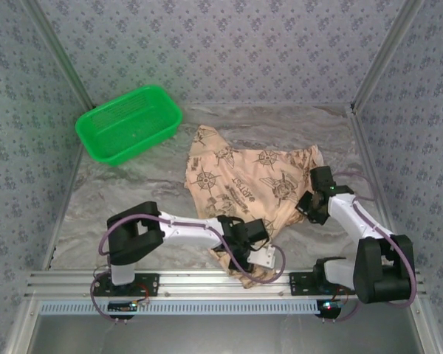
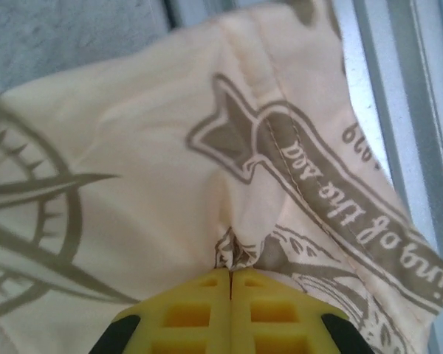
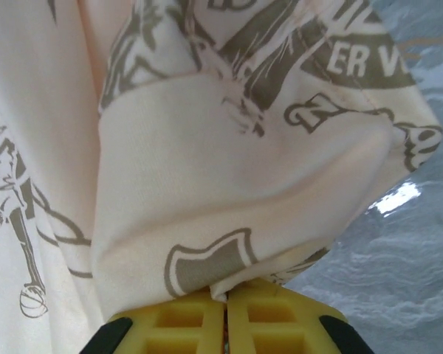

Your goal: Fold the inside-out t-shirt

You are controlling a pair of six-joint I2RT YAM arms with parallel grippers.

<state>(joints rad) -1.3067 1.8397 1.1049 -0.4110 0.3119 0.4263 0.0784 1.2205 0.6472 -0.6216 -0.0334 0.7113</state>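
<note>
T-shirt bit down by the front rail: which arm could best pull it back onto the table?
Left, probably. The left gripper is shut on the t-shirt right beside the rail. The right gripper pinches its right side, away from that spot.

T-shirt (image 1: 244, 184) corner hid under L arm (image 1: 186, 229).

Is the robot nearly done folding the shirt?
Not nearly. Done: nothing folded; the t-shirt lies crumpled on the table. In hand: the left gripper and right gripper are each shut on its cloth. Left: spreading it flat and all the folds.
</note>
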